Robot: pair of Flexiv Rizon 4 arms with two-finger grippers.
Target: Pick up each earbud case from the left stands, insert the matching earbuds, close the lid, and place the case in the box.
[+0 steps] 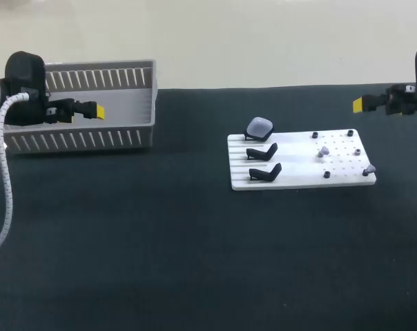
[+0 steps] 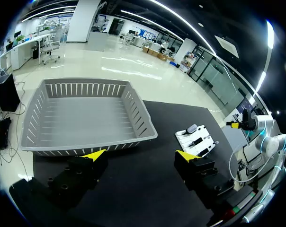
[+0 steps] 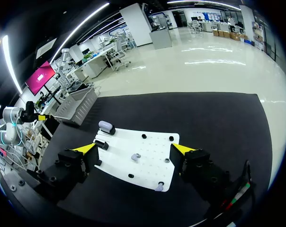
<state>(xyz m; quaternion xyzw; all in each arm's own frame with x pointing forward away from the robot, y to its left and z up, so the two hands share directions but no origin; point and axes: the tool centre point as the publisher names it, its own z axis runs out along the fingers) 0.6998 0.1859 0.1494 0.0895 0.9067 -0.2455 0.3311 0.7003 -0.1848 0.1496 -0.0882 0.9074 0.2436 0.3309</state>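
Your left gripper gapes wide, empty, with the grey box just ahead. Right gripper is likewise spread and empty, facing the white board. One pale earbud case sits on the rear stand. Two black stands are bare. Two lilac earbuds, too small to make out.

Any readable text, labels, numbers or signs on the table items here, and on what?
None readable. The grey slatted plastic box, the white perforated board, the pale rounded earbud case and the black stands show no print in any view. Any marks on the small earbuds are too small to tell.
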